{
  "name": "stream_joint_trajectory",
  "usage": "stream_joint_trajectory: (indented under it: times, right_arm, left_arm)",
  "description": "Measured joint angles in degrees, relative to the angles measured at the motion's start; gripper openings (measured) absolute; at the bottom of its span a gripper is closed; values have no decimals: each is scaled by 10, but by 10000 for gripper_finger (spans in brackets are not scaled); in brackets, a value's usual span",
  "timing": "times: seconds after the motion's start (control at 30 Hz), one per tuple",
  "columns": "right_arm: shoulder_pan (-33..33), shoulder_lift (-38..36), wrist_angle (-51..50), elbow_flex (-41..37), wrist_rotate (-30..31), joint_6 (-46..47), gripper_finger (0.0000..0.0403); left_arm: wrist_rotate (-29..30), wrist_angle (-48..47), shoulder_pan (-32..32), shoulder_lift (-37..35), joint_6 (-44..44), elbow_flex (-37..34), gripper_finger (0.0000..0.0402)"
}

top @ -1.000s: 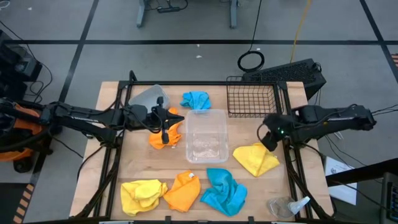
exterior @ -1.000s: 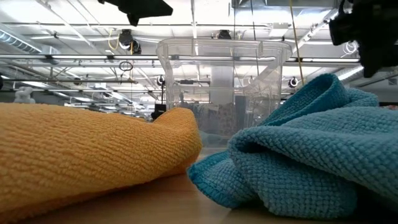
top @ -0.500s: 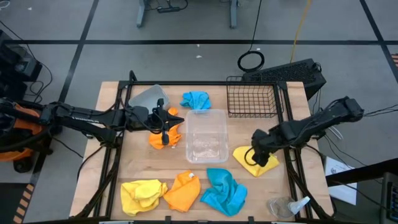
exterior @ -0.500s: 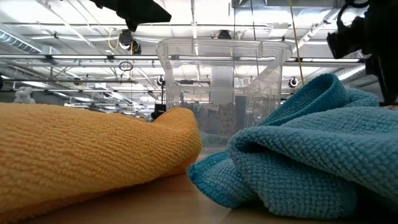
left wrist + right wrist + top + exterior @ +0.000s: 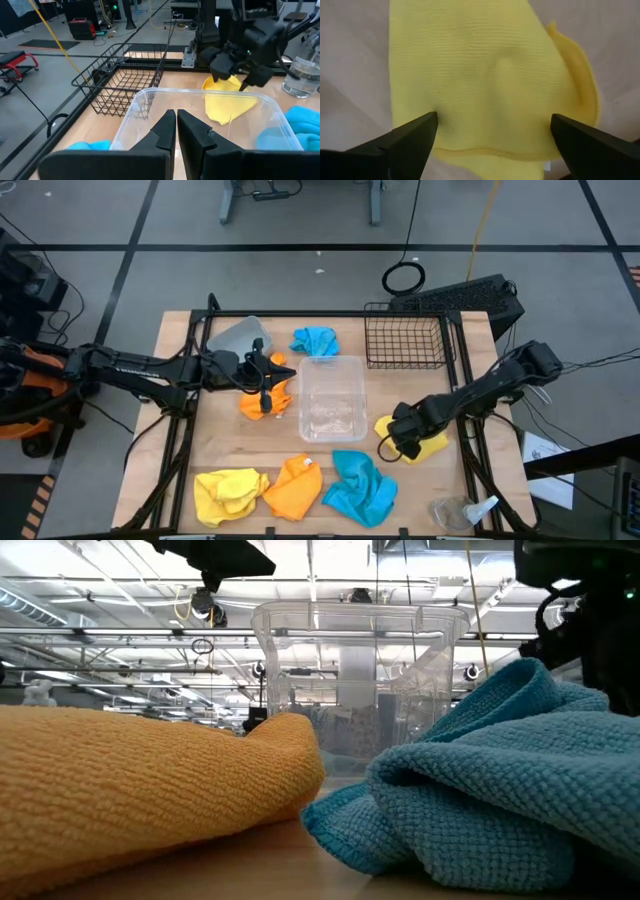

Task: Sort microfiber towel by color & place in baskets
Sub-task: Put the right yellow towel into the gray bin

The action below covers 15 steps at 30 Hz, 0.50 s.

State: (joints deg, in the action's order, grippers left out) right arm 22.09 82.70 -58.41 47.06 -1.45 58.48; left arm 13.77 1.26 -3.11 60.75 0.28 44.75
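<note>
Along the table's near edge, three towels lie in a row: a yellow towel point(image 5: 230, 492), an orange towel point(image 5: 293, 488) touching it, and a crumpled blue towel point(image 5: 358, 486). A clear plastic bottle point(image 5: 463, 511) sits apart at the near right corner.

Mid-table, right side: the right gripper point(image 5: 392, 444) is low over a second yellow towel point(image 5: 418, 442), fingers spread wide. In the right wrist view the yellow cloth point(image 5: 490, 75) lies flat and fills the gap between the two dark fingers point(image 5: 405, 137); nothing is gripped. This towel lies just right of the clear plastic tub point(image 5: 332, 397), which stands at table centre.

Mid-table, left side: the left gripper point(image 5: 263, 383) hangs above a second orange towel point(image 5: 268, 395) that lies just left of the tub. Its fingers are pressed together; the left wrist view shows them point(image 5: 172, 131) closed with nothing between, pointing across the tub's rim point(image 5: 200, 95). The fingertips do not touch the orange cloth below.

Far side: the grey metal bin point(image 5: 240, 336) at the far left, a second blue towel point(image 5: 316, 340) beside it just behind the tub, and the black wire-mesh basket point(image 5: 405, 340) at the far right.
</note>
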Motion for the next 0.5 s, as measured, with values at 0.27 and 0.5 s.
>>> stream_joint_trajectory:
  times: [0.27, 0.5]
  right_arm:
    - [8, 54, 43, -28, -1, 0, 380]
    - [20, 54, 94, -47, -4, 8, 379]
  left_arm:
    - [0, -1, -17, 0, 0, 0, 25]
    - [-1, -1, -36, 0, 0, 0, 25]
